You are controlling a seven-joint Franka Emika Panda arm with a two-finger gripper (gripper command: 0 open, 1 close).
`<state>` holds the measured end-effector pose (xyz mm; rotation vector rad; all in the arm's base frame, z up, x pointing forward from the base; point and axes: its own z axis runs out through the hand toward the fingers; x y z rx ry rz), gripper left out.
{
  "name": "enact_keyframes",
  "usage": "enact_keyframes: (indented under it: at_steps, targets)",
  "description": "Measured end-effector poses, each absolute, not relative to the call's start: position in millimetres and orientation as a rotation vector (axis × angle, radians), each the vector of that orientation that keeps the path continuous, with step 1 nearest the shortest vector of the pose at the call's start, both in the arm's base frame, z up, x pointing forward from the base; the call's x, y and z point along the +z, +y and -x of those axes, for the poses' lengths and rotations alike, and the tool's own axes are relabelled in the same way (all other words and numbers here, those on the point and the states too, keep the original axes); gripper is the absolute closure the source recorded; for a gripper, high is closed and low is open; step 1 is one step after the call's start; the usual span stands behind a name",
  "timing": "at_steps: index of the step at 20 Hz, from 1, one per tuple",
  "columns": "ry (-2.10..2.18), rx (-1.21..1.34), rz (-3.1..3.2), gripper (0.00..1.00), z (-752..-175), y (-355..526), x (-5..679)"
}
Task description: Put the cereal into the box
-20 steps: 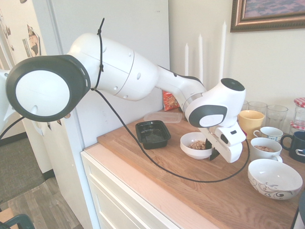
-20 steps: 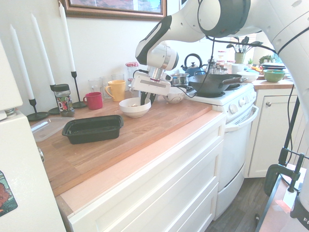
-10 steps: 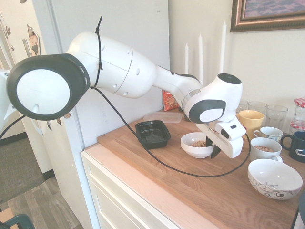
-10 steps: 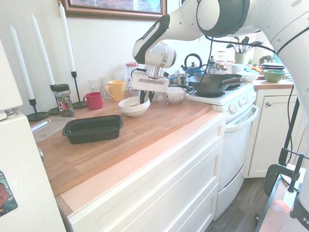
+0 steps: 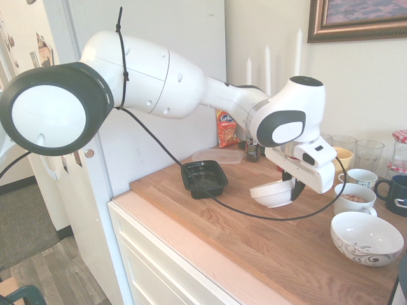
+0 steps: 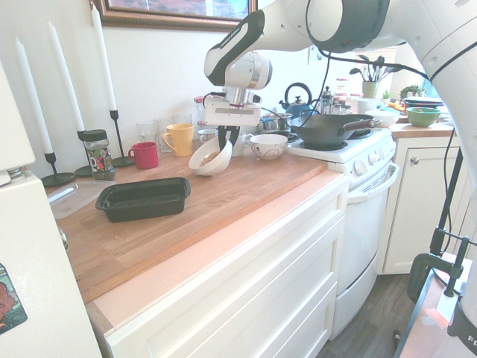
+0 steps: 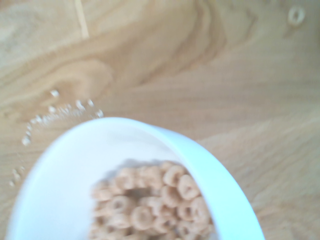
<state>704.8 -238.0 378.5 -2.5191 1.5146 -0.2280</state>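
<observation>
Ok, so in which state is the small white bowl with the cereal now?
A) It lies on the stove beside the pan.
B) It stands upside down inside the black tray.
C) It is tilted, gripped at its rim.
C: the white bowl leans to one side in the gripper, with the cereal inside it.

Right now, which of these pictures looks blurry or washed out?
Wrist view: bowl's rim and cereal soft, out of focus. First exterior view: pale, hazy, but mug outlines readable. Second exterior view: bright glare around the far window, pan still distinct.
</observation>
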Motion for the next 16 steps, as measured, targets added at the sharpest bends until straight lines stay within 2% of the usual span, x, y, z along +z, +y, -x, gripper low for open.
enact_keyframes:
  at_steps: [6, 16]
  targets:
    - [1.497, -0.265, 2.546, 1.00, -712.7, -227.3, 401.0]
    - [1.410, -0.437, 2.678, 1.00, -713.4, -163.7, 498.1]
